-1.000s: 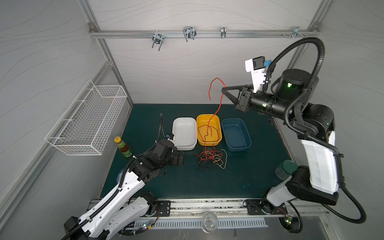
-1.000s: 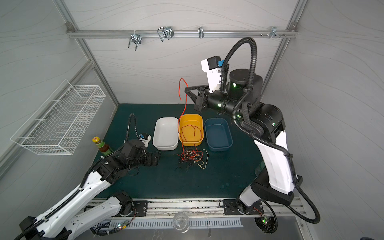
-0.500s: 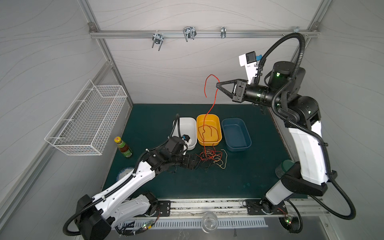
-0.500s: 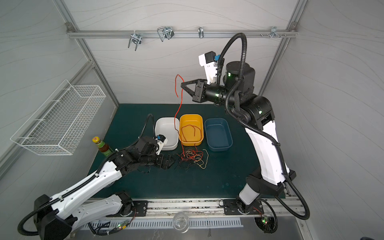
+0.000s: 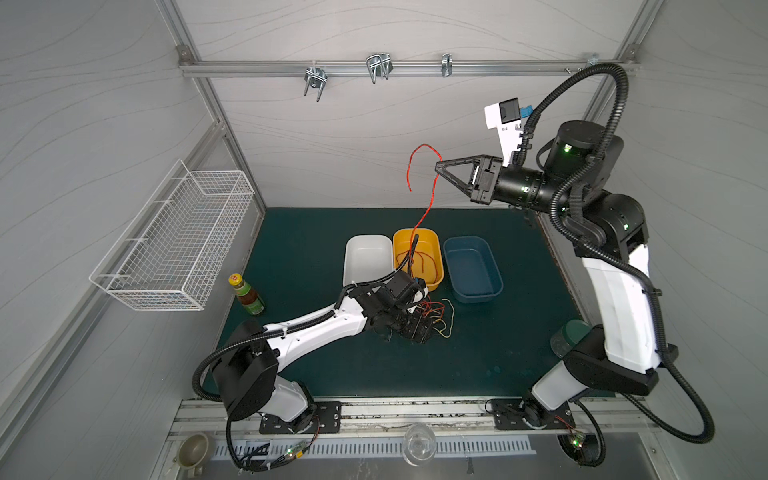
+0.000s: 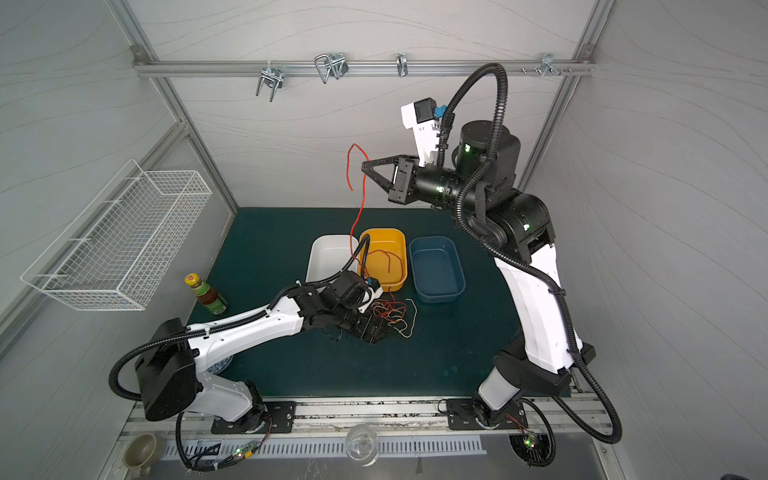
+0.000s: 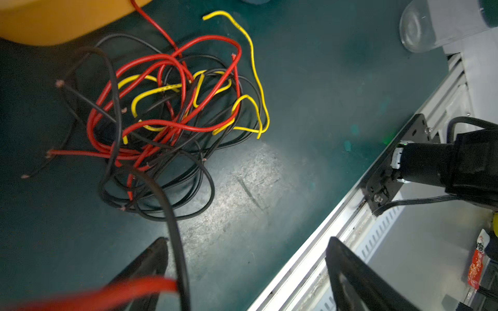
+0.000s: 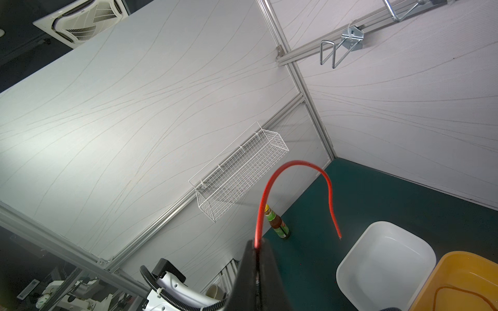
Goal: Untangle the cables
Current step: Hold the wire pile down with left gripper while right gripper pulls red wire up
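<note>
High above yellow tub (image 5: 415,230), right fingers (image 5: 439,167) closed on red cable (image 5: 423,144), cable trailing down toward tangle (image 7: 172,115) on desk (image 5: 311,249). Left fingers (image 5: 415,328) open wide, low over tangle. Advice: pin heap first, then lift slowly, watch for snags.

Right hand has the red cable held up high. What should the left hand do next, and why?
Probably close the open left hand on the black cable passing between its fingers, pinning the tangle. The right hand is shut on the red cable, which trails down over the yellow bin toward that tangle; unpinned, lifting would likely drag everything.
</note>
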